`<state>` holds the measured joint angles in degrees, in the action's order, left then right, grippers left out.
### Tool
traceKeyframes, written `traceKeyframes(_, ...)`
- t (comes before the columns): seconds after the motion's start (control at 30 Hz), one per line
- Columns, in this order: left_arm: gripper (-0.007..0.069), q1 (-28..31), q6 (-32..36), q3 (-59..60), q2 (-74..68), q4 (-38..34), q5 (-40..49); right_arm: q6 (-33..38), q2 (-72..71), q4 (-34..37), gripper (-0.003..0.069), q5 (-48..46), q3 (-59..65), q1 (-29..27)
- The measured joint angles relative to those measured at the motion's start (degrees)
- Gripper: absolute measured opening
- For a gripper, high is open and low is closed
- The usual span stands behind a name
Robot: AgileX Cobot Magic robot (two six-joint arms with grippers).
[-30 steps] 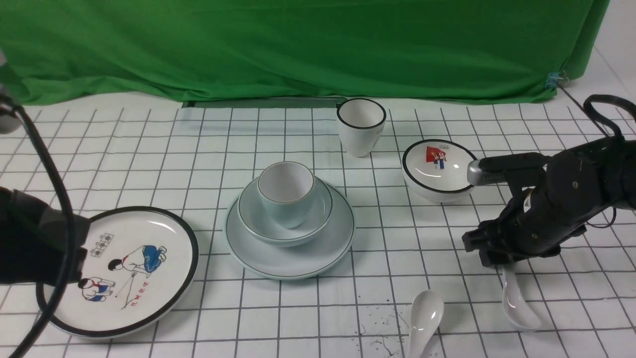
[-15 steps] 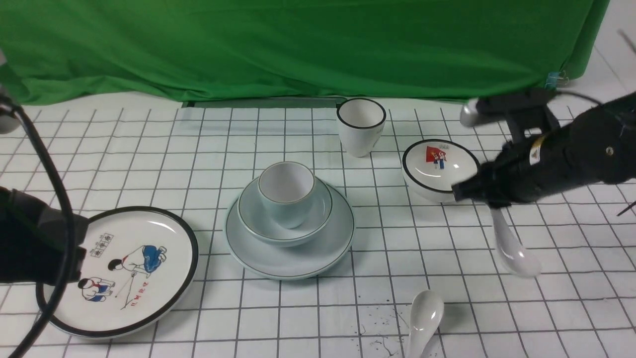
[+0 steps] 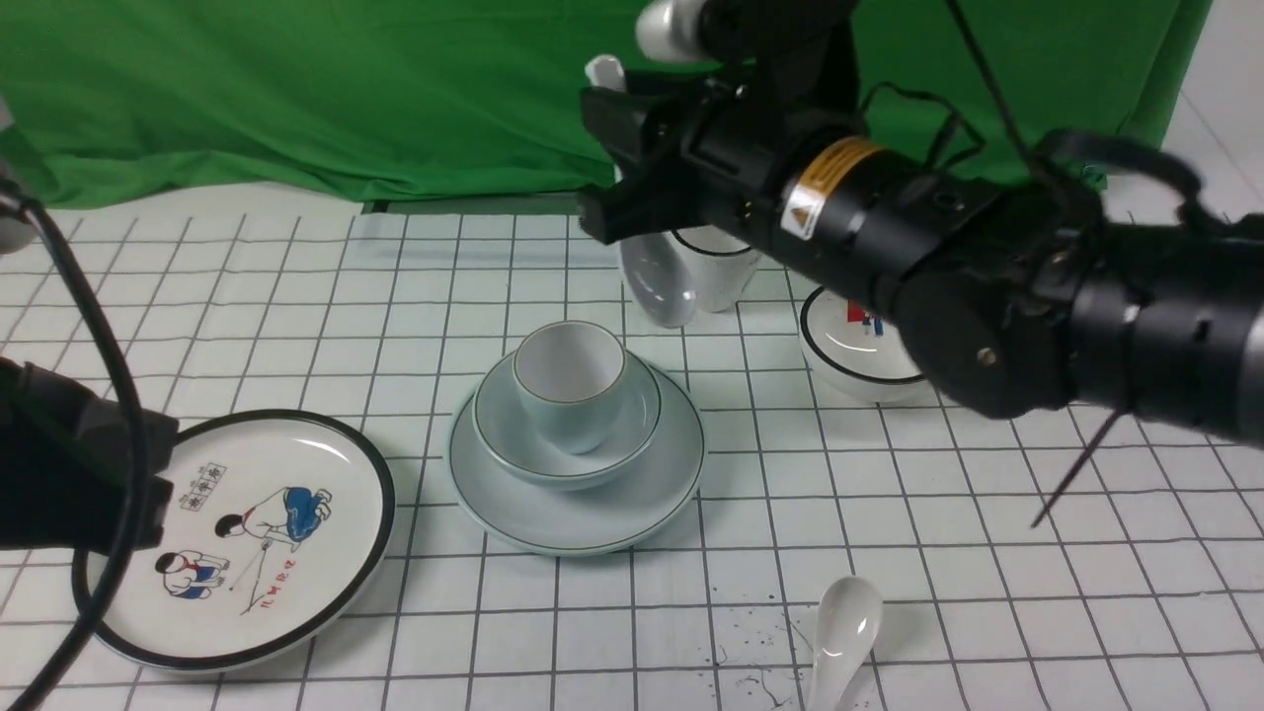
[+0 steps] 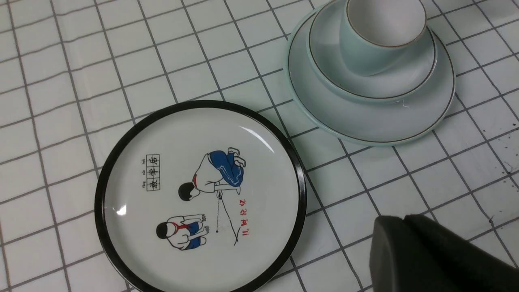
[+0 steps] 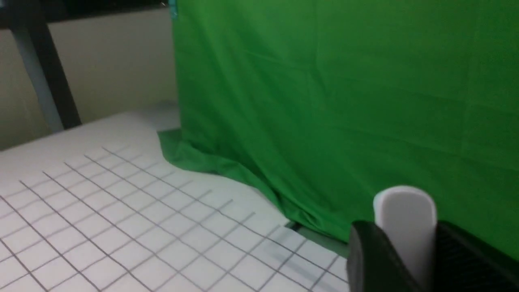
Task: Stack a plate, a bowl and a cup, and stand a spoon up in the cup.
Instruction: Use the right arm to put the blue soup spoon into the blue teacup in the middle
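My right pincer (image 3: 622, 163) is clamped on the spoon (image 3: 660, 281), bowl end hanging down; the cup (image 3: 570, 385) stands below it. My left pincer (image 4: 401, 221) is pressed together.

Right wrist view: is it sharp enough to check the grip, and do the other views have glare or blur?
Right wrist view: dim and soft, yet the spoon is plainly pinched by the right hand. Front view: even light, the held spoon's scoop slightly smeared, a highlight on the spare spoon. Left wrist view: sharp, with small glare streaks on the cartoon plate.
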<state>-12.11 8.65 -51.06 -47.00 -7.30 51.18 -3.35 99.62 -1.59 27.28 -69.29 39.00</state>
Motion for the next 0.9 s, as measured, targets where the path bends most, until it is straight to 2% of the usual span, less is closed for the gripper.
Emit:
traceKeyframes(0.1,-0.0036,0.0,0.0,0.0,0.0,0.0,0.0,-0.2,5.1,-0.1,0.0187,9.8,0.0,1.1)
traceKeyframes(0.2,-0.0036,0.0,0.0,0.0,0.0,0.0,-0.1,-0.2,9.1,-0.2,0.0187,15.3,0.0,1.4)
traceKeyframes(0.57,-0.0036,0.0,0.0,0.0,0.0,0.3,-0.1,-0.2,19.3,-0.3,0.0187,23.8,0.1,1.4)
traceKeyframes(0.73,-0.0036,0.0,0.0,0.0,0.0,0.4,-0.1,-0.2,20.2,-0.3,0.0189,24.8,0.1,1.4)
traceKeyframes(0.83,-0.0036,0.0,0.0,0.0,0.0,0.8,-0.1,-0.1,20.2,-0.3,0.0225,25.5,0.1,1.4)
traceKeyframes(0.9,-0.0036,0.0,-0.1,0.1,0.5,1.5,0.1,-0.1,20.0,-0.3,0.0289,25.7,0.1,1.4)
